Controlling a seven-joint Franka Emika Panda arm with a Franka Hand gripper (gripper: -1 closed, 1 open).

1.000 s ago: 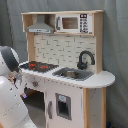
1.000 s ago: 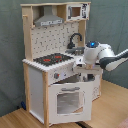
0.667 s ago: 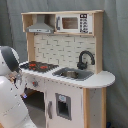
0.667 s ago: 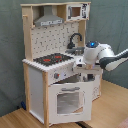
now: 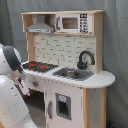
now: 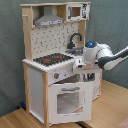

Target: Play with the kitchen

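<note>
**Operator:** Second exterior view status: where was the kitchen [image 6: 50, 65]?

**Inspector:** It stood on a wooden floor [image 6: 15, 119] before a grey backdrop [image 6: 10, 50]. The stovetop [image 6: 52, 59] sat on the counter toward the second exterior view's left, with the faucet [image 6: 74, 40] behind it and the hood [image 6: 49, 20] above. The oven door [image 6: 69, 100] hung tilted outward, partly open.

**Operator:** And the arm?

**Inspector:** The arm [image 6: 102, 54] reached in from the second exterior view's right. The gripper [image 6: 84, 75] hung at the counter's front edge, just above the oven door. Whether its fingers were spread or pressed together could not be told.

**Operator:** First exterior view?

**Inspector:** The sink [image 5: 74, 74] lay between stovetop [image 5: 41, 65] and faucet [image 5: 84, 59]; a microwave [image 5: 74, 23] sat on the upper shelf. The arm [image 5: 11, 62] stood at the first exterior view's left, beside the stove end.
</note>
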